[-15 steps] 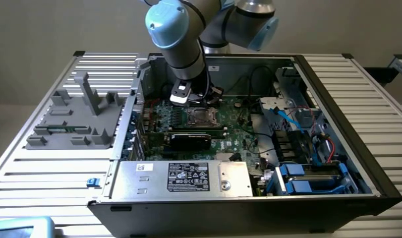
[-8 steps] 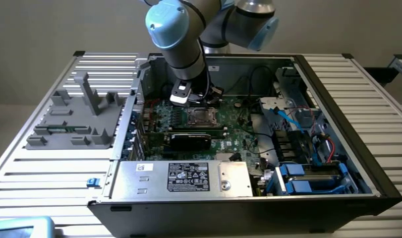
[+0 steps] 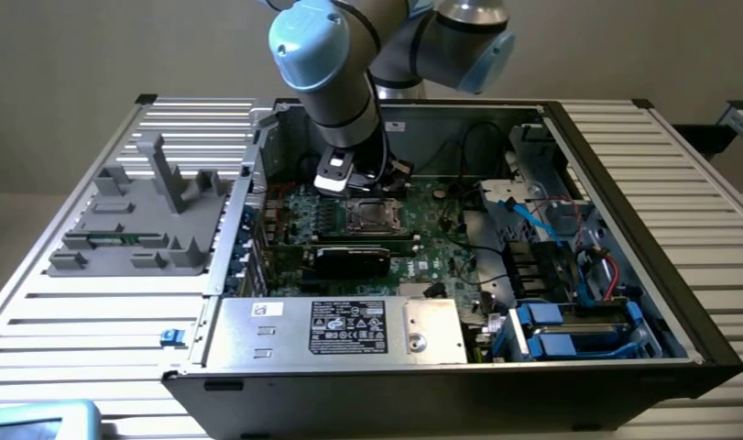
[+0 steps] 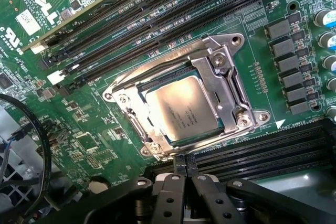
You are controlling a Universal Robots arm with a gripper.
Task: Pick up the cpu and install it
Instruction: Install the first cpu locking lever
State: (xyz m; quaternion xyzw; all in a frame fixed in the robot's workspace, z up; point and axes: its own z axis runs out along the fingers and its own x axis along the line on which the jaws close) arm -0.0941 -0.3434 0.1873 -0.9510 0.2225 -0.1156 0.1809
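Looking down on the open computer case [image 3: 567, 119] in the exterior view, one arm reaches in, its gripper [image 3: 346, 186] poised just above the socket [image 3: 371, 216] near the middle of the motherboard [image 3: 439, 243], with one black card [image 3: 353, 258] lying just on the near side of that socket and a grey fixture [image 3: 139, 220] standing outside the case. In the wrist view the one cpu [image 4: 181, 109] lies inside the socket's metal frame [image 4: 220, 85], its shiny top showing, apparently already placed. The gripper [image 4: 185, 174] sits just beside the frame's edge, its fingers pressed together and holding nothing. Memory slots [image 4: 157, 14] run in banks on both sides of the socket. The risk, as I judge it, is the chip sitting slightly askew: any push from the closed fingertips could bend socket pins or scrape the frame.
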